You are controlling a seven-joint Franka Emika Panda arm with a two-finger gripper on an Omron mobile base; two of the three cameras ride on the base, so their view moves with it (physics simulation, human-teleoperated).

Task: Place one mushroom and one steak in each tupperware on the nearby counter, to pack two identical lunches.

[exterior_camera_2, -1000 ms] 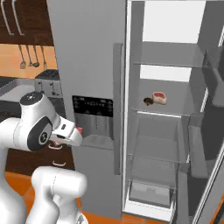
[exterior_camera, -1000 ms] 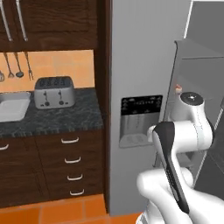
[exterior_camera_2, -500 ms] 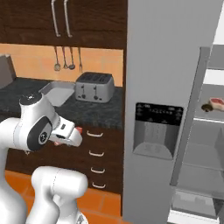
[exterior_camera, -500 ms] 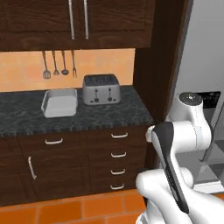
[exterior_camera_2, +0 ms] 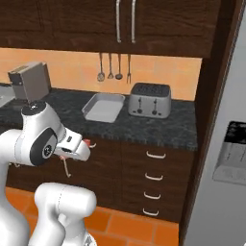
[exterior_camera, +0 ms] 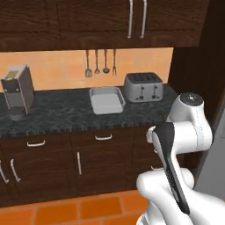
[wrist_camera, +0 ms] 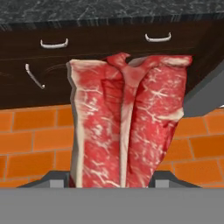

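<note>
A raw red steak (wrist_camera: 127, 122) with white marbling hangs between my fingers, and my gripper (wrist_camera: 111, 181) is shut on it. In the right base view the gripper (exterior_camera_2: 85, 144) points at the drawer fronts below the counter (exterior_camera_2: 144, 127), with a bit of red steak (exterior_camera_2: 87, 141) at its tip. An open grey tupperware (exterior_camera: 105, 99) lies on the dark speckled counter (exterior_camera: 57, 114) left of the toaster, also seen as the tupperware (exterior_camera_2: 102, 106) from the right. The hand is lower than the counter edge (wrist_camera: 109, 11). The mushroom is out of view.
A silver toaster (exterior_camera: 143, 86) stands right of the tupperware and a coffee machine (exterior_camera: 17, 92) at the counter's left. Utensils (exterior_camera: 100, 63) hang on the orange wall under dark cupboards. The grey fridge door (exterior_camera_2: 223, 158) stands to the right. The floor is orange tile.
The whole picture has slid as the base moved left: the open fridge has left the views and the counter has come to the front. The steak has stayed in the gripper.
</note>
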